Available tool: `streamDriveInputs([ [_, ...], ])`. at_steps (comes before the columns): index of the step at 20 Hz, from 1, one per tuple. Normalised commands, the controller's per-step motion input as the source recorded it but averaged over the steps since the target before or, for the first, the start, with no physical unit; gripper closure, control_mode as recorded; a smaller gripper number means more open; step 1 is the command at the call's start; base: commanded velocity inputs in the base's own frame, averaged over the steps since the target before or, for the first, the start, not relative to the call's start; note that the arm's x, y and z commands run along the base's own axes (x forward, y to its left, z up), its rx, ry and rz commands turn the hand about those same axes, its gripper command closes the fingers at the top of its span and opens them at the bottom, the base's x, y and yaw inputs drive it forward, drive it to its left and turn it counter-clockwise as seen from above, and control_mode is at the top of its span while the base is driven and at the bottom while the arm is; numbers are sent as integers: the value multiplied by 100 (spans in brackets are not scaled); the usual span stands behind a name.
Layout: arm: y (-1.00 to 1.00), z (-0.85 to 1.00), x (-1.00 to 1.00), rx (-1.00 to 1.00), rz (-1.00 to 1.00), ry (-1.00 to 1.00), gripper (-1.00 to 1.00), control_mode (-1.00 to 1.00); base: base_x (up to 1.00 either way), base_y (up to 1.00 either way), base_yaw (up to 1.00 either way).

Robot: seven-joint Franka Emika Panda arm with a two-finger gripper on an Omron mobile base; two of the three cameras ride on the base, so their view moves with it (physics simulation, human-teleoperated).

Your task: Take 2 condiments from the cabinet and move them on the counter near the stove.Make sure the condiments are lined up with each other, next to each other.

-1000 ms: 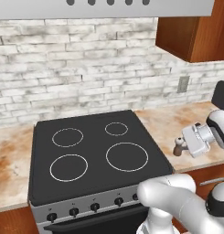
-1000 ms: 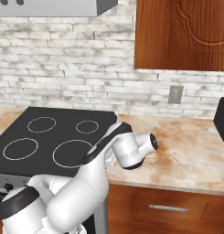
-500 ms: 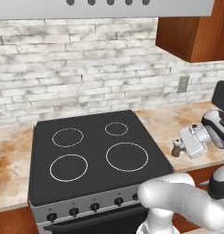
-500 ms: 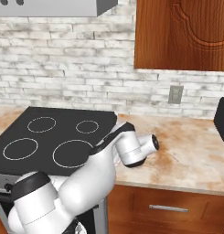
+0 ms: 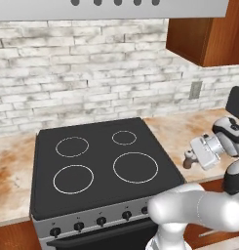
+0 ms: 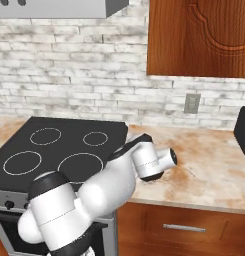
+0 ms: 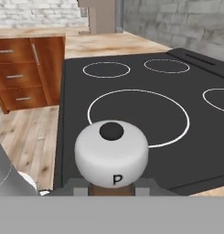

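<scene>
1 condiment is in sight: the small dark-brown shaker [image 5: 189,159] with a pale cap, held in the gripper at the near edge of the worktop [image 5: 174,128] just right of the stove [image 5: 104,166]. In the hand view the shaker [image 7: 111,153] sits right in front of the camera, its rounded cap marked with 1 dark dot on top and 1 letter P on the side, the brown body showing just beneath.

The fingers [image 5: 190,161] are closed on the shaker's body, 1 on each side, with the white hand reaching in sideways from the right in the left base view. Whether the shaker's base rests on the stone or hangs just above it cannot be told. In the right base view the arm's wrist [image 6: 153,161] lies over the same worktop [image 6: 209,165] edge, just right of the stove [image 6: 59,150], and hides the shaker.

The stove has 4 white ring burners on its black glass: 2 larger ones at the front, 2 smaller at the back. 5 black knobs [image 5: 102,220] can be counted along the steel front in the left base view before the arm covers the rest.

1 reddish-brown wall cabinet [image 6: 199,37] hangs above the worktop to the right, its door face closed in the right base view. 1 wall socket [image 6: 192,103] sits on the brick wall below it. 1 drawer with a silver handle [image 6: 184,228] shows under the worktop.
</scene>
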Motion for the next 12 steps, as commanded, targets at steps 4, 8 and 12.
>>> streamDriveInputs([
  [4, -1, -23, 11, 0, 3, 0, 100, -100, 0, 0, 0],
  [8, -1, -23, 10, 0, 2, 0, 100, -100, 0, 0, 0],
  [12, -2, -21, 8, 0, 2, 0, 100, -100, 0, 0, 0],
])
